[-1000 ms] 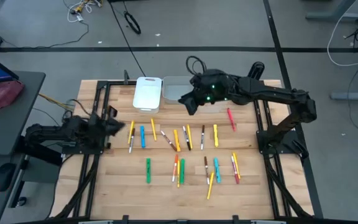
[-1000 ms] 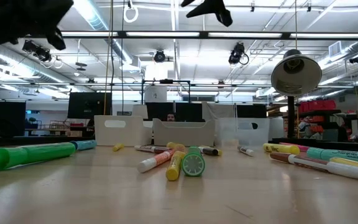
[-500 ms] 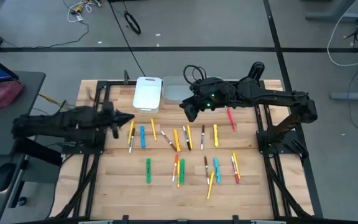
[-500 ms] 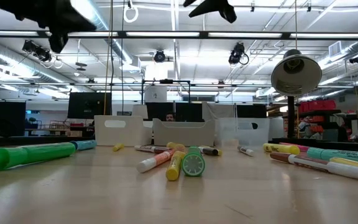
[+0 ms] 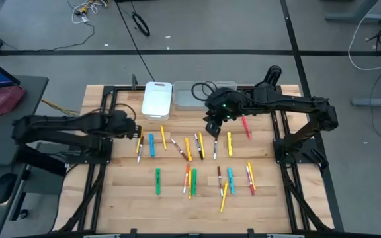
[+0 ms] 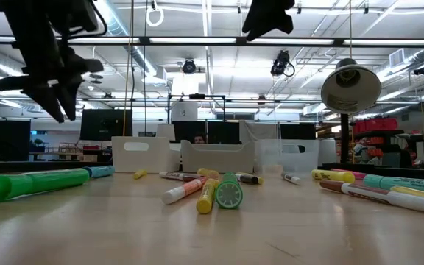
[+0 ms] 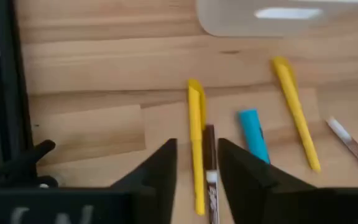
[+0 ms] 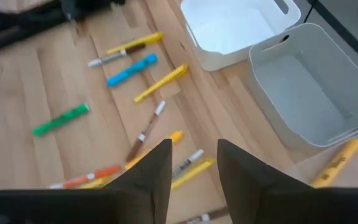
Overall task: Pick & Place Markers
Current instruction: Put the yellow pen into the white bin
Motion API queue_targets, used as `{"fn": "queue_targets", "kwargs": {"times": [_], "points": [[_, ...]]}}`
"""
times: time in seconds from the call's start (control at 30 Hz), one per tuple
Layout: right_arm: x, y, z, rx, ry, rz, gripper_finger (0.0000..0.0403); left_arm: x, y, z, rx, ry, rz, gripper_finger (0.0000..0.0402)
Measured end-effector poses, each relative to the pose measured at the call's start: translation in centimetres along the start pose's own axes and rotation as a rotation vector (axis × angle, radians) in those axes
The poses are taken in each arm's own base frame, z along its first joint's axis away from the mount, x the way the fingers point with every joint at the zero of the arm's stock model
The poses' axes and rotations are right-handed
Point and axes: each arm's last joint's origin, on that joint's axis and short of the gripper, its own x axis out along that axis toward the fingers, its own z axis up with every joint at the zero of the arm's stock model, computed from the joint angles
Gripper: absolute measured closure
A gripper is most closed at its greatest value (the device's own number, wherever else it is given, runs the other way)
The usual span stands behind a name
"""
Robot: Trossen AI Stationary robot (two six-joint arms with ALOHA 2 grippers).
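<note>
From above, my left pincer [image 5: 136, 130] hangs over the wooden table [image 5: 111, 198], just beside the yellow marker [image 5: 139, 143] at the left end of the scattered markers [image 5: 197, 162]. My right pincer [image 5: 211, 127] hangs nearer the grey bin [image 5: 189, 96], over the markers' upper row.

From table height, the markers [image 6: 212, 193] lie flat in front of the bins [image 6: 212, 156], a green marker [image 6: 35, 183] closest. Both my arms hang dark above them, clear of the tabletop.

Past my left fingers [image 7: 160, 177], spread apart with nothing between them, the yellow marker [image 7: 195, 143] and a brown one [image 7: 211, 171] lie side by side in the gap, a blue marker [image 7: 252, 134] just beside.

Past my right fingers [image 8: 151, 177], also spread and empty, markers [image 8: 135, 118] lie loose near the white bin [image 8: 238, 28] and grey bin [image 8: 309, 93].
</note>
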Motion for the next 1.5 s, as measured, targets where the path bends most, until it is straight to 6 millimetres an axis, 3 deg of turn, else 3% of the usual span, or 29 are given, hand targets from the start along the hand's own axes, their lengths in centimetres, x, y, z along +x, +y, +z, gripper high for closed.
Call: {"fn": "queue_targets", "kwargs": {"times": [0.13,0.23,0.47,0.67,1.07,1.23,1.5], "points": [[0.0,-0.1,-0.3,-0.062,0.027,-0.007,0.0275,1.4,-0.8,0.2,-0.041,0.009,0.064,0.0229],[0.0,-0.1,-0.5,-0.085,0.052,-0.013,0.0275,2.5,-1.3,0.3,-0.045,0.017,0.11,0.0217],[0.0,-0.2,-0.6,-0.109,0.066,-0.016,0.0275,5.5,-3.2,1.0,-0.012,0.053,0.092,0.0226],[-0.1,-0.2,-0.6,-0.094,0.064,-0.015,0.0275,7.9,-3.2,1.3,0.032,0.11,0.192,0.0227],[-1.9,-0.4,-0.5,-0.005,0.003,-0.001,0.0275,10.6,-3.5,2.2,0.136,0.166,0.185,0.0228],[-2.0,-0.2,-0.4,0.03,-0.016,0.008,0.0275,11.6,-3.4,2.2,0.192,0.209,0.212,0.0249],[-2.1,0.4,-0.5,0.059,-0.021,0.026,0.0275,11.9,-3.3,2.1,0.29,0.233,0.218,0.0332]]}}
